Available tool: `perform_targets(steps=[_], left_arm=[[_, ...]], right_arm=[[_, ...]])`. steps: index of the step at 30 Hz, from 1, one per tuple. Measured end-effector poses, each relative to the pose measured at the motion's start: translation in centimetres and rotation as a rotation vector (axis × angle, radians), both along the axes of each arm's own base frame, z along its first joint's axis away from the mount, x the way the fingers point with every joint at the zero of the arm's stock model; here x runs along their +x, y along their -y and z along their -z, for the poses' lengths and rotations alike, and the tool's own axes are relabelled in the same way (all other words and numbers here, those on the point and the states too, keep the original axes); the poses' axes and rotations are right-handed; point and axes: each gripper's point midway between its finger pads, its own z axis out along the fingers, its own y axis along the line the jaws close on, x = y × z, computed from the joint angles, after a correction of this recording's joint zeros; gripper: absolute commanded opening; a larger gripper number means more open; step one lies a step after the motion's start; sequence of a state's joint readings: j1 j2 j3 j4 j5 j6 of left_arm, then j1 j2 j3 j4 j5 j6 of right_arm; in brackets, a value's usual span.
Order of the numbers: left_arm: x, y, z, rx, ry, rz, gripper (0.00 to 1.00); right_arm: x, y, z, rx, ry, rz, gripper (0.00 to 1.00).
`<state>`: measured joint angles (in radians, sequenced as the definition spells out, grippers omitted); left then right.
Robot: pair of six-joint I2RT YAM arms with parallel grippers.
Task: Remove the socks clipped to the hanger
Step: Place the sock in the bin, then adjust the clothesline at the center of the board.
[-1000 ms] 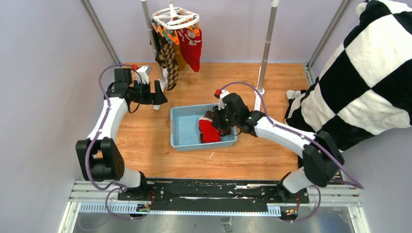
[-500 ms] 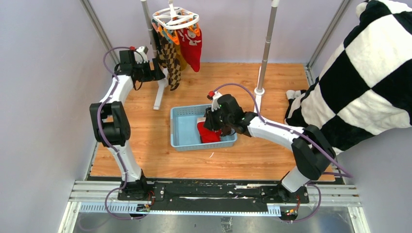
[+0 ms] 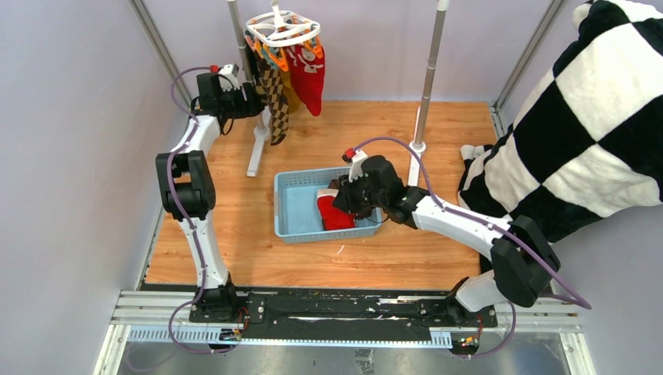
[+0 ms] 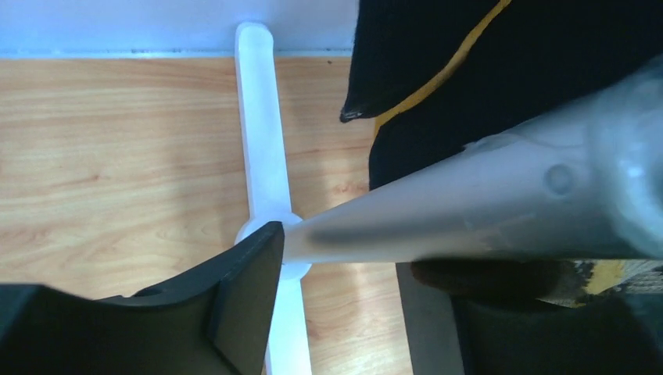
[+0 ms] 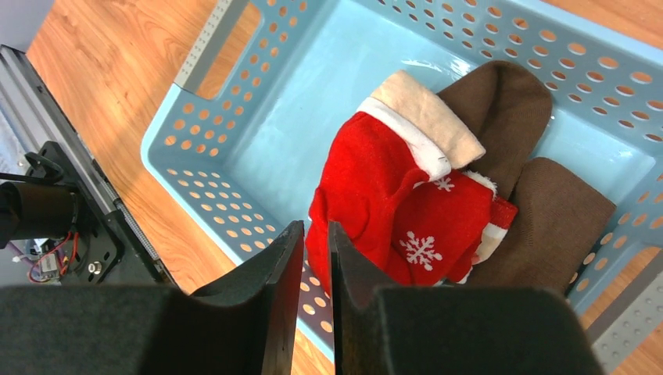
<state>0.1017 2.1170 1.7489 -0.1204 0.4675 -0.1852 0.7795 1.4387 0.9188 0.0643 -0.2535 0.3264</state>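
Currently I am watching the hanger (image 3: 281, 30) hanging at the upper centre of the overhead view. The socks (image 3: 305, 74) are dangling from its pegs: a red one on the right, an argyle sock (image 3: 275, 98) to its left, and a mustard one partly hidden between them.

The left arm is stretching up the left side of that frame. The left gripper (image 3: 256, 101) is sitting right beside the argyle sock, close to the grey pole (image 3: 241, 48) of the rail stand. On the left wrist camera I am seeing one finger (image 4: 242, 301) at the lower left and that pole, blurred, slanting across the middle. A dark sock (image 4: 508, 70) with a yellow stripe is filling the upper right. The jaws are standing well apart with the pole crossing the gap. I cannot tell whether they are touching any fabric.

Just right of centre in the overhead frame, the right gripper (image 3: 344, 205) is hovering over the blue basket (image 3: 297, 205). Its wrist camera is showing the fingers nearly together, with only a thin slit between them and nothing in it. Below them, inside the basket, a red sock (image 5: 375, 195) with a white cuff and a snowflake is lying over brown socks (image 5: 508, 109). A checkered blanket (image 3: 578, 117) is filling the right edge of the overhead view.
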Motion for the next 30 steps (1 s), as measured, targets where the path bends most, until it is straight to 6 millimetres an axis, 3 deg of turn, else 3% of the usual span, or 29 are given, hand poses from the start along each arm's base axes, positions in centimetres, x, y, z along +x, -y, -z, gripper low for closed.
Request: perform_targets(steps=[4, 10, 18, 20, 22, 24, 27, 30], left_arm=[[0.2, 0.3, -0.6, 0.04, 0.058, 0.02, 0.43], [-1.6, 0.4, -0.9, 0.135, 0.103, 0.016, 0.27], [-3.5, 0.1, -3.9, 0.195, 0.18, -0.009, 0.21], [-4.0, 0.1, -4.2, 0.2, 0.187, -0.01, 0.29], [-4.4, 0.1, -4.4, 0.206, 0.192, -0.007, 0.56], [-4.5, 0.1, -4.5, 0.218, 0.202, 0.003, 0.73], [-4.3, 0.3, -4.4, 0.215, 0.203, 0.016, 0.79], [-3.0, 0.5, -4.8, 0.206, 0.218, 0.026, 0.78]], right_arm=[[-0.1, 0.0, -1.1, 0.028, 0.013, 0.006, 0.22], [-0.2, 0.0, -2.4, 0.055, 0.027, 0.01, 0.22], [-0.3, 0.2, -3.4, 0.079, 0.041, 0.016, 0.21], [-0.2, 0.3, -3.7, 0.085, 0.044, 0.02, 0.22], [-0.2, 0.4, -4.0, 0.09, 0.047, 0.023, 0.25], [-0.2, 0.4, -4.2, 0.096, 0.049, 0.025, 0.25], [-0.2, 0.5, -4.3, 0.099, 0.051, 0.027, 0.25], [-0.1, 0.5, -4.4, 0.1, 0.052, 0.03, 0.25]])
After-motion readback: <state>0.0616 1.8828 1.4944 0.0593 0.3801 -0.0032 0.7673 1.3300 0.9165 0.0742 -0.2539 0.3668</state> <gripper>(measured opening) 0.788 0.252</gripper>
